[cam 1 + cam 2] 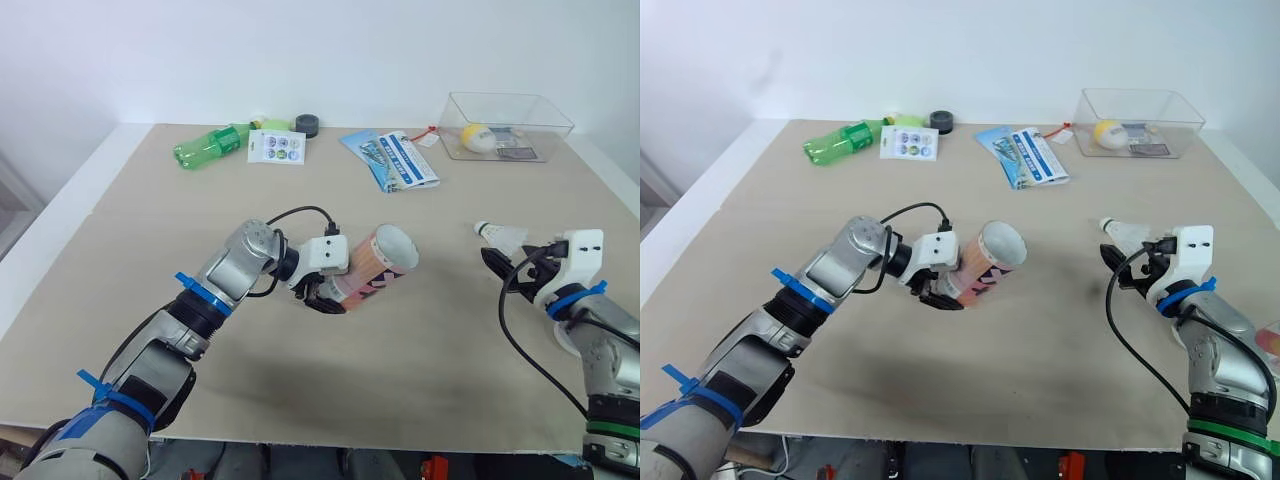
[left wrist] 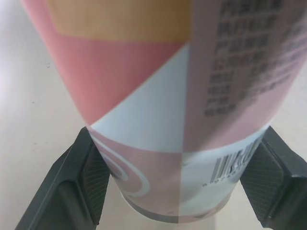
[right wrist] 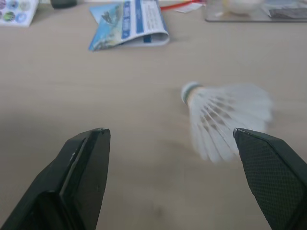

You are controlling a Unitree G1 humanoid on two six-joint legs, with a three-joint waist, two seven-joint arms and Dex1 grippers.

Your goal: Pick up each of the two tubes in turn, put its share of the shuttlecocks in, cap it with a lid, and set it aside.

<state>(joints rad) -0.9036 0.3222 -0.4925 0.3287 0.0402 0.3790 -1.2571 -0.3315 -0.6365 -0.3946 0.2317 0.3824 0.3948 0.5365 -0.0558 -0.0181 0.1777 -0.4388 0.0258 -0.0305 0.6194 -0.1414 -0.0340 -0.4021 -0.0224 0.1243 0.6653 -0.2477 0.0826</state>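
left claw (image 1: 322, 296) around pink-and-white tube (image 1: 378, 262)

We can't read any text here. The tube (image 2: 158, 120) carries a barcode (image 2: 231, 165) near its base and a block of small print (image 2: 249, 62) above it. Both are too blurred to give us characters or digits. The booklet (image 1: 392, 160), blue-and-white cover, and the white card (image 1: 276, 147) with round coloured pictures both have print too small to read. No brand or number we can confirm.
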